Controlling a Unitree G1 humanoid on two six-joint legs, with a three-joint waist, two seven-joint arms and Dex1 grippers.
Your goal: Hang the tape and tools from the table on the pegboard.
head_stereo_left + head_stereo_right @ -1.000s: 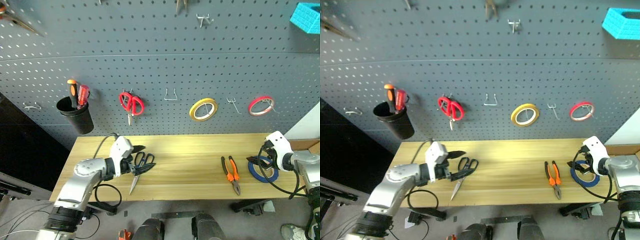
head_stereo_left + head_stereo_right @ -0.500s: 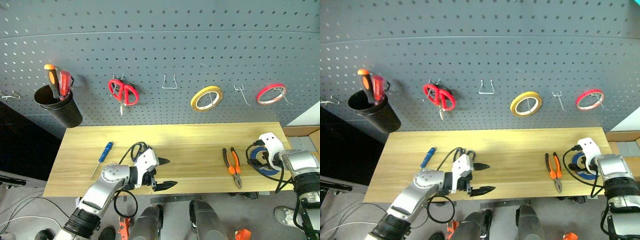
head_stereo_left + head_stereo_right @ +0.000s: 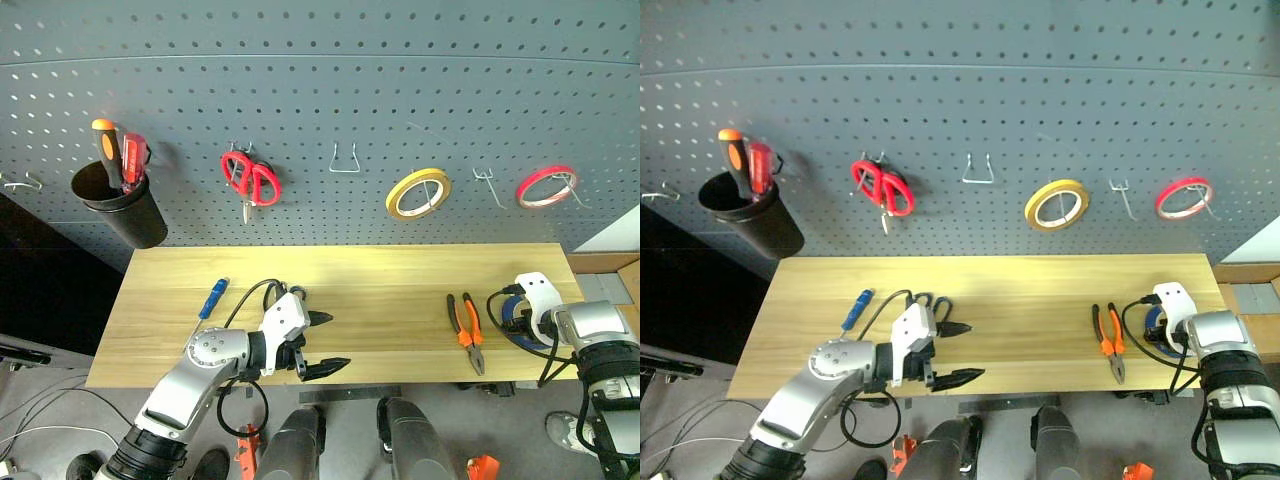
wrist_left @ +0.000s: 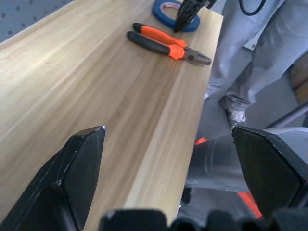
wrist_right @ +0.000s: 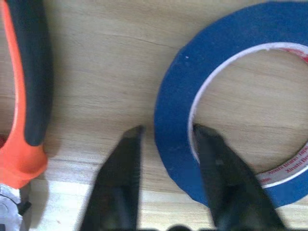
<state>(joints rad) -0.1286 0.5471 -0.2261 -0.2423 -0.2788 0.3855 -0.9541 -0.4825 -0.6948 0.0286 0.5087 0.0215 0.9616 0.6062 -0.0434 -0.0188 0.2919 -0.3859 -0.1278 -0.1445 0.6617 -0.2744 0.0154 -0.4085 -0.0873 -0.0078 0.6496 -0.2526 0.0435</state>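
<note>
Right wrist view shows the right gripper [image 5: 166, 134] closed down onto the wall of the blue tape roll [image 5: 178, 115], one finger outside the ring and one inside, the roll lying flat on the table [image 5: 96, 57] beside the orange-and-black pliers [image 5: 24, 96]. By the look of it the task has hardly begun: in the left eye view the tape [image 3: 512, 322] sits at the right end of the table, the pliers [image 3: 464, 332] lie just left of it, the blue-handled screwdriver [image 3: 208, 304] lies at lower left, and dark scissor handles [image 3: 929, 302] peek out behind the left gripper [image 3: 325, 343]. Nothing of the task hangs on the pegboard [image 3: 320, 90] yet, where a bare wire hook [image 3: 345, 160] waits at upper centre. The left gripper hovers low over the table's front edge, spread wide and empty, pointing toward the right of the frame; the right arm reaches steeply down.
</note>
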